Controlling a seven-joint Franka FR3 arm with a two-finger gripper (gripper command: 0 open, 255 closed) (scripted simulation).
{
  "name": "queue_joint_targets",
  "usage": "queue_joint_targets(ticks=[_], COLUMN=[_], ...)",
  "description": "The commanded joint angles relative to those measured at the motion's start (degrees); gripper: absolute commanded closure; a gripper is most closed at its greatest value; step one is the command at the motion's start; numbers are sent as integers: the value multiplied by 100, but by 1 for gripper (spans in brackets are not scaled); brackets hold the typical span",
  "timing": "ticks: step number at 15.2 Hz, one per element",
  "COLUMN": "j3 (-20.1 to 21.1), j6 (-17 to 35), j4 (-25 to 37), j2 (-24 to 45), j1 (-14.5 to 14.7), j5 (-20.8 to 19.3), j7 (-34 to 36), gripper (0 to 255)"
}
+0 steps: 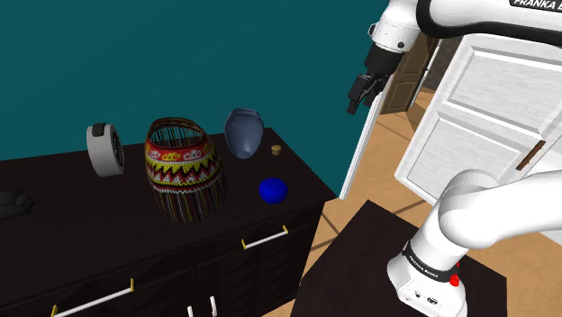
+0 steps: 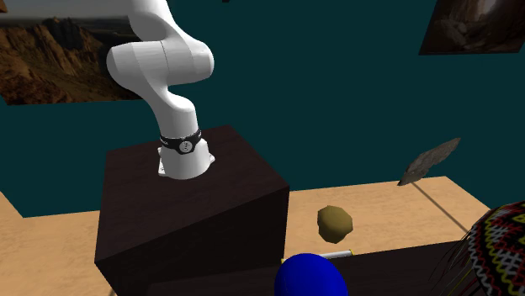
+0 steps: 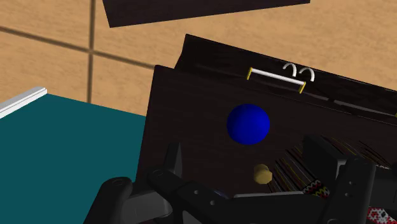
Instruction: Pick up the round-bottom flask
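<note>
A deep blue, ball-shaped flask (image 1: 273, 190) sits on the dark bench (image 1: 63, 180) near its front corner, at the shoulder view's right end. No neck can be made out on it. A small tan lump (image 1: 276, 149) lies just behind it, with a grey-blue vase (image 1: 244, 132) further back. A tall patterned basket (image 1: 185, 169) stands to the shoulder view's left.

The likely trouble is rolling. The flask looks smooth and round, so fingers closing off-centre could squeeze it out sideways. A glancing touch on the way down could send it towards the bench edge and the floor. A wide approach could also clip the tan lump.

The white arm (image 1: 477, 216) rises from its stand and bends over at the top. Its black hand (image 1: 360, 90) hangs high, well apart from the flask, out past the bench's end. The fingers are spread and grasp nothing. In the wrist view the flask lies ahead of them.
</note>
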Motion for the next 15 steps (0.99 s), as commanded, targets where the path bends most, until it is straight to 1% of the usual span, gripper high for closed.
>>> queue_joint_targets(ticks=[1, 8, 15], j3=[0, 185, 340], j6=[0, 779, 1327], j4=[0, 337, 1004], j2=[0, 1537, 3166], j1=[0, 5, 17], j5=[0, 166, 255], j7=[0, 270, 523], gripper=[0, 0, 0])
